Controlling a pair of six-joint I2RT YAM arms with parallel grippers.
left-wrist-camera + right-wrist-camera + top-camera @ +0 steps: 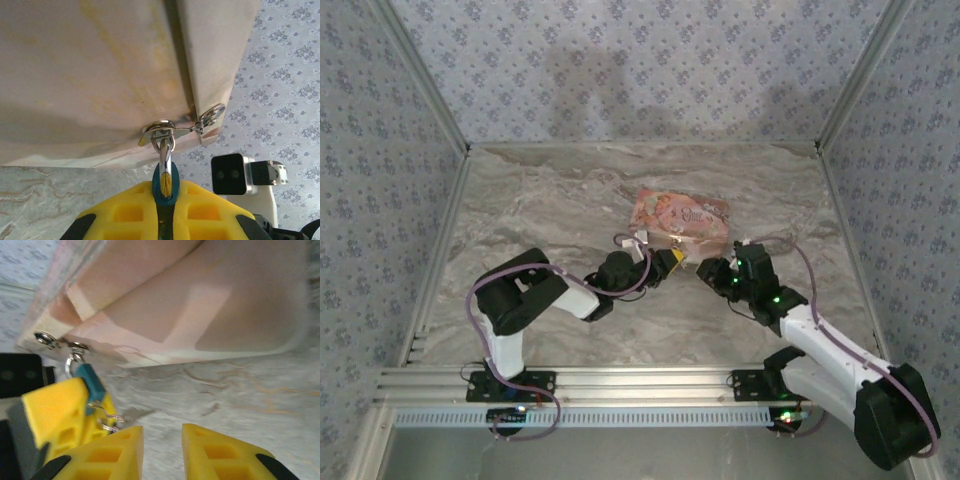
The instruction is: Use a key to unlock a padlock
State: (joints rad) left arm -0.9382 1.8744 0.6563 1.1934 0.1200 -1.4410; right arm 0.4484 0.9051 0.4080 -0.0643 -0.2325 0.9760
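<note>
my left gripper (165, 197) is closed hard, its yellow fingers (125, 212) pinched on the blue part of the padlock (165, 176). the padlock stands up out of the fingertips, and its bright metal shackle passes through a small metal clasp (162, 131) fixed at the front of the box (100, 65). so the padlock hangs on that clasp, at the middle of the box's near side, with my left fingers around its body.

my right gripper (162, 442) has its fingers apart with nothing between them, and bare marbled table (240, 390) shows through the gap. it sits low and just beside the left gripper, the two sets of fingertips facing each other. in the right wrist view the left fingers and the blue part lie up and to the left of my own fingers. a few small wire rings (107, 421) dangle by the blue part, between the two grippers. i cannot tell what is on them.

further back, my left arm rises from its base at the near left. it folds at the elbow out toward the left, then runs its forearm low across the table to the right, wrist aimed at the box. my right arm leans in from the near right base, stretched up and to the left, its wrist bent toward the same spot.

the box lies past both grippers toward the far side, pink cover up, near the middle of the table. i cannot tell whether its near corner is lifted off the surface.
</note>
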